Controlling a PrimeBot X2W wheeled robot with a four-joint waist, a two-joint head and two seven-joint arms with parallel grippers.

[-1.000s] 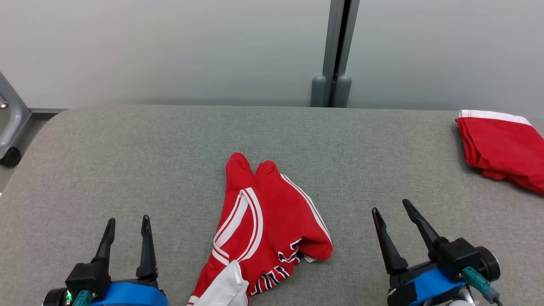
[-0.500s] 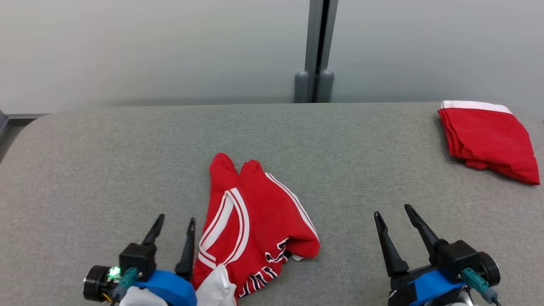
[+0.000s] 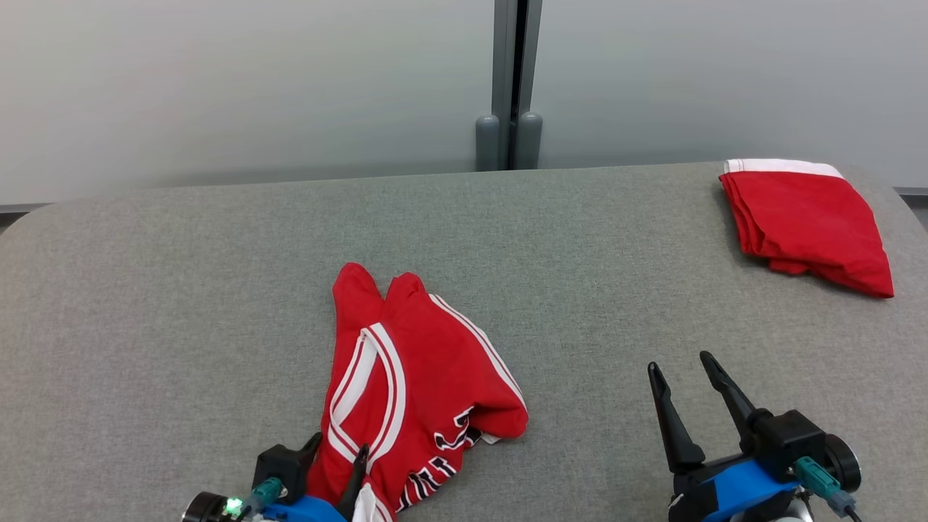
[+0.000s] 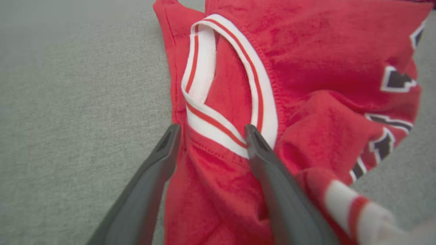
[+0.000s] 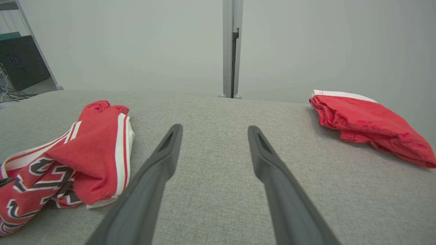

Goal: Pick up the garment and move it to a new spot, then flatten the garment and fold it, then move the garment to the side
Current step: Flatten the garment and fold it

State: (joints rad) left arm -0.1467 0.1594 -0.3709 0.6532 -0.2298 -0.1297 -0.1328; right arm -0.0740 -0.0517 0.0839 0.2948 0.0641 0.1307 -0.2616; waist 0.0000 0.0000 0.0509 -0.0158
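The red garment [image 3: 413, 377] is lying crumpled on the grey table [image 3: 181, 290], near the front and a bit left of the middle. The left gripper [image 4: 213, 128] is reaching over it with its fingers wide apart, one at the cloth's edge and one by the white striped band. The right gripper [image 3: 681, 362] is hanging wide open over the table, well apart from the garment. Another red cloth [image 3: 805, 221] is lying folded at the far right corner.
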